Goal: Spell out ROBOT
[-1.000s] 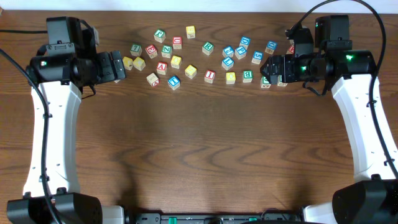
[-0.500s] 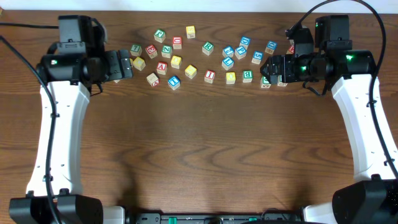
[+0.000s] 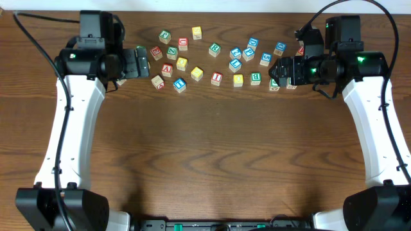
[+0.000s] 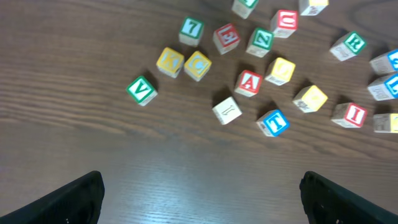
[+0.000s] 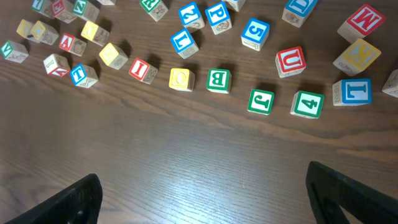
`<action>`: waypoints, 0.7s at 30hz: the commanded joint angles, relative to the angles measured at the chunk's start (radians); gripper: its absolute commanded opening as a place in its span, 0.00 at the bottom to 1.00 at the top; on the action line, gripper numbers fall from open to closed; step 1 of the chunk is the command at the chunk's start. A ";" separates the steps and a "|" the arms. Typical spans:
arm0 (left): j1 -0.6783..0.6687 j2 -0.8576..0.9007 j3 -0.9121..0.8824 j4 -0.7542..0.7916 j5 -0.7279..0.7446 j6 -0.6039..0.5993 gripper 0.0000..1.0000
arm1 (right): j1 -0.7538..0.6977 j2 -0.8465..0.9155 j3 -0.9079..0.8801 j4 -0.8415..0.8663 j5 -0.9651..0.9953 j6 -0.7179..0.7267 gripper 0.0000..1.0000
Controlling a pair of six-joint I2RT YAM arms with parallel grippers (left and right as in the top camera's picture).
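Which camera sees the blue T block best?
The left wrist view. There the blue T block is biggest, nothing covers it, and its letter is easy to read. In the right wrist view the block is small, near the left edge. From overhead it is tiny and the letter is hard to make out.

The green B cube (image 5: 218, 80) sits just beside a yellow cube (image 5: 181, 78), beyond the right tool (image 5: 202, 186), jaws spread wide.

Left hand (image 3: 140, 62) and right hand (image 3: 278, 72) both wide open, empty, facing inward.
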 commanded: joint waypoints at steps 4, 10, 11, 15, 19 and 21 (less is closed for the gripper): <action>-0.031 0.064 0.129 -0.045 -0.016 -0.010 0.99 | -0.001 -0.002 0.022 -0.003 -0.010 -0.012 0.99; -0.045 0.183 0.349 -0.176 -0.015 -0.010 0.99 | -0.001 -0.002 0.022 -0.003 -0.010 -0.012 0.99; -0.051 0.189 0.362 -0.175 -0.015 -0.010 0.99 | -0.001 -0.002 0.022 -0.003 -0.010 -0.012 0.99; -0.078 0.192 0.365 -0.159 -0.016 -0.009 0.99 | -0.001 -0.002 0.022 -0.003 -0.010 -0.012 0.99; -0.102 0.200 0.364 -0.161 -0.016 -0.009 0.99 | -0.001 -0.002 0.022 -0.003 -0.010 -0.012 0.99; -0.109 0.204 0.360 -0.160 -0.015 -0.010 0.99 | -0.001 -0.002 0.022 -0.003 -0.010 -0.012 0.99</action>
